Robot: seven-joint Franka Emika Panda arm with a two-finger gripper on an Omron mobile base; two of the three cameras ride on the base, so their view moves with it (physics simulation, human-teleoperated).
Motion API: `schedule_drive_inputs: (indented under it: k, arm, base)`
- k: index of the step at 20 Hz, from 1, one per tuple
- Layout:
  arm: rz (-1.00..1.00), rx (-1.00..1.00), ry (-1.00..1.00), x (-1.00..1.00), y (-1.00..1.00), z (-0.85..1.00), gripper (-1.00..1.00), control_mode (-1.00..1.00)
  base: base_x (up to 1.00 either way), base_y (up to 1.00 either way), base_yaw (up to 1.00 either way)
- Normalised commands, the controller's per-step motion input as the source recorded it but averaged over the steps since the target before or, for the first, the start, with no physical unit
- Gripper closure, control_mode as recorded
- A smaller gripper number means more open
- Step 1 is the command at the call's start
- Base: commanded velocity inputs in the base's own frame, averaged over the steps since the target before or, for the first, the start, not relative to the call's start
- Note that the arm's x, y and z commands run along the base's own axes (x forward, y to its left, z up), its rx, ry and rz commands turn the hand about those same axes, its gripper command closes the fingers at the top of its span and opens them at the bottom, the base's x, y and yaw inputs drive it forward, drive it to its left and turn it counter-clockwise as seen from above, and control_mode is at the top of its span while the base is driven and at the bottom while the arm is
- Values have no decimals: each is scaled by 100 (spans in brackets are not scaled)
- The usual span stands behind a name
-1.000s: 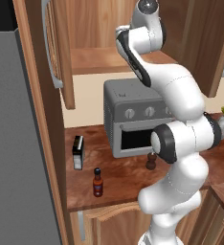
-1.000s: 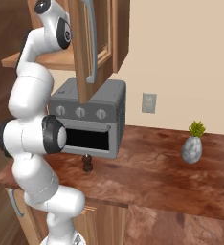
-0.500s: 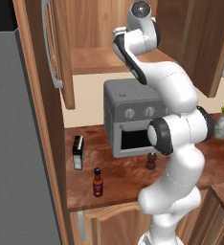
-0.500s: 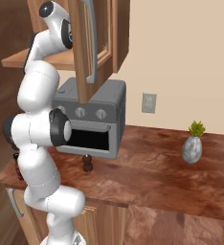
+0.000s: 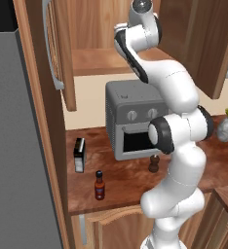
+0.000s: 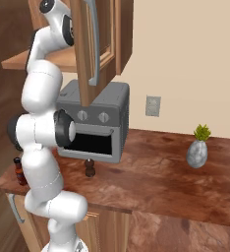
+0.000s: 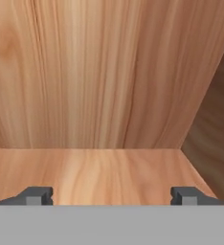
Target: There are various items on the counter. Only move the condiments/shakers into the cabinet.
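Inside the cabinet [image 5: 94, 61], my gripper [image 7: 111, 196] is open, its fingertips [image 7: 37, 195] wide apart with nothing between them, just above the bare wooden shelf [image 7: 95, 172]. On the counter [image 5: 130, 182] the red sauce bottle [image 5: 100, 186] stands near the front edge, and it peeks out behind my arm [image 6: 19, 171]. The dark pepper mill [image 5: 154, 164] stands in front of the toaster oven, also visible as a pepper mill [image 6: 90, 168]. The tan shaker is out of view.
A black-and-white box [image 5: 79, 154] stands at the counter's left. The grey toaster oven [image 5: 135, 116] sits under the cabinet. The open cabinet door [image 6: 90, 49] hangs forward. A small plant vase [image 6: 197, 152] stands on the right, and a tall grey wall [image 5: 18, 146] on the left.
My arm's middle joints have turned slightly while the hand stays up at the cabinet. The items on the counter have not moved.
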Motion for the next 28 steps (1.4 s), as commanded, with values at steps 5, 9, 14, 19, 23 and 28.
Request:
schedule_drive_inputs:
  k: [5, 9, 14, 19, 23, 28]
  arm:
    - [0, -3, -1, -45, 5, -4, -100, -100]
    - [0, -11, -9, -86, 14, -23, -100, -100]
    - [0, -7, -14, -100, 19, -35, -100, -100]
    - [-4, 0, -3, -100, 3, -72, -100, -100]
    - [-6, 0, 0, -100, 0, -88, -100, -100]
    - [-6, 0, 0, -100, -1, -92, -100, -100]
  base:
    - [0, 0, 0]
    - [0, 0, 0]
    - [0, 0, 0]
    - [0, 0, 0]
    - [0, 0, 0]
    - [0, 0, 0]
